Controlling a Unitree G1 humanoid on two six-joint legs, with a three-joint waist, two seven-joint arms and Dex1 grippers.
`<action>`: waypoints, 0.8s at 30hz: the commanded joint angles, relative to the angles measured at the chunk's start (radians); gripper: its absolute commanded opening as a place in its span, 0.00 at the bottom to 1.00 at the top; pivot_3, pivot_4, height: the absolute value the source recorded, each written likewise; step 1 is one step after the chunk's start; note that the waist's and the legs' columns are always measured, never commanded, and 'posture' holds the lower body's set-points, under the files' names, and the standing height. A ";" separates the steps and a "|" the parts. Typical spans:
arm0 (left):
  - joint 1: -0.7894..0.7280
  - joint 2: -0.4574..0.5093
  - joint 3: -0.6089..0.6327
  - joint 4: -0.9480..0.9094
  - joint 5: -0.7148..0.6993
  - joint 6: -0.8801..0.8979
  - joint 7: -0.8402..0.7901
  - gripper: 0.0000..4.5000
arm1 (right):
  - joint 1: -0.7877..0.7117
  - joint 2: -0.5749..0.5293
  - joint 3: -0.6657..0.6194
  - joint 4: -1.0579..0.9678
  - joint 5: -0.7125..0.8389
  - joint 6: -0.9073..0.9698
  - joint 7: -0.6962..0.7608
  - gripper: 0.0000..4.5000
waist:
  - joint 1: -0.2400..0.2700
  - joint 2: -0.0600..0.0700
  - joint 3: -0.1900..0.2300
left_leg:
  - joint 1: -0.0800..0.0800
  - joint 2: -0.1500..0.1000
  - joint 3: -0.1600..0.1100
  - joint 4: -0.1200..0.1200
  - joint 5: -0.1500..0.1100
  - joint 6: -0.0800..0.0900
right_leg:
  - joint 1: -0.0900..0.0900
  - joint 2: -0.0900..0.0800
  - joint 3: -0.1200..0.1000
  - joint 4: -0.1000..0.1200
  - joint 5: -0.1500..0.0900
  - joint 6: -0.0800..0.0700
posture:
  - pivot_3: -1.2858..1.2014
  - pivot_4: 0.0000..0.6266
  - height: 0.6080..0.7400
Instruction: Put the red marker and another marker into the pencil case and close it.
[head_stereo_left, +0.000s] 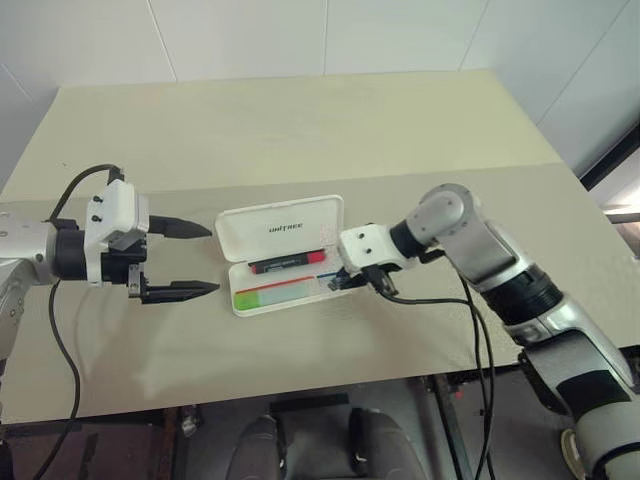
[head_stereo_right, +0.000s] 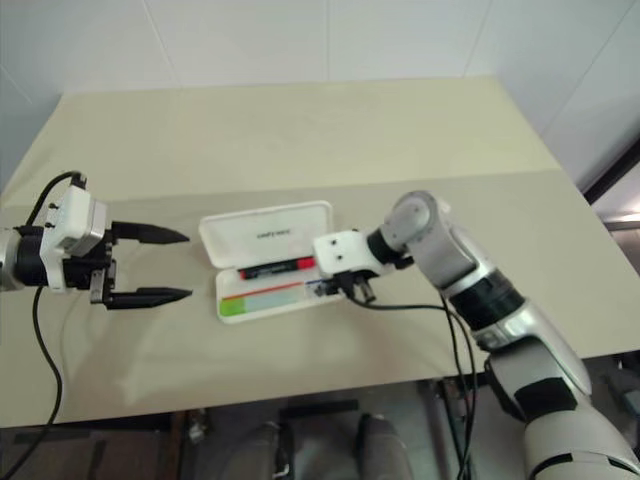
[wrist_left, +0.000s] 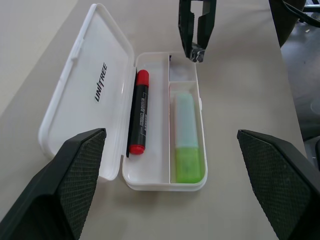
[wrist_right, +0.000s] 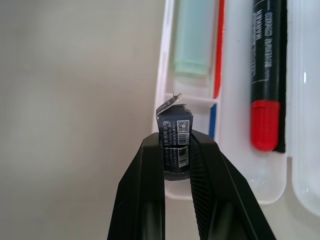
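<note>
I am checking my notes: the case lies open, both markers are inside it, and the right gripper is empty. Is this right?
Not quite. The right gripper is shut on a small dark labelled object, as the right wrist view shows. The pencil case is open, holding the red marker and green marker.

The table (head_stereo_left: 300, 120) is seen from above and behind the arms by the two head views, which share nearly the same scene. The open pencil case (wrist_left: 100, 90) is viewed lengthwise from close by the left wrist camera. Its end (wrist_right: 272, 190) is seen very near by the right wrist camera.
</note>
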 joint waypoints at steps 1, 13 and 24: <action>0.007 0.009 0.043 -0.031 -0.004 -0.014 0.008 1.00 | -0.035 0.022 0.002 0.049 -0.024 -0.042 -0.020 0.08 | 0.000 0.000 0.000 | 0.000 0.000 0.000 0.000 0.000 0.000 | 0.000 0.000 0.000 0.000 0.000 0.000 | 0.52 0.24 1.00; 0.022 0.007 0.049 -0.029 -0.004 -0.022 0.012 1.00 | -0.032 0.043 0.002 0.135 -0.071 -0.086 -0.012 0.24 | 0.000 0.000 0.000 | 0.000 0.000 0.000 0.000 0.000 0.000 | 0.000 0.000 0.000 0.000 0.000 0.000 | 0.52 0.24 1.00; 0.015 0.004 0.040 -0.026 -0.007 -0.021 0.011 1.00 | -0.030 0.055 -0.030 0.085 -0.021 -0.008 0.002 0.56 | 0.000 -0.001 0.000 | 0.000 0.000 0.000 0.000 -0.001 -0.001 | 0.000 0.000 0.000 0.000 0.000 -0.001 | 0.52 0.24 1.00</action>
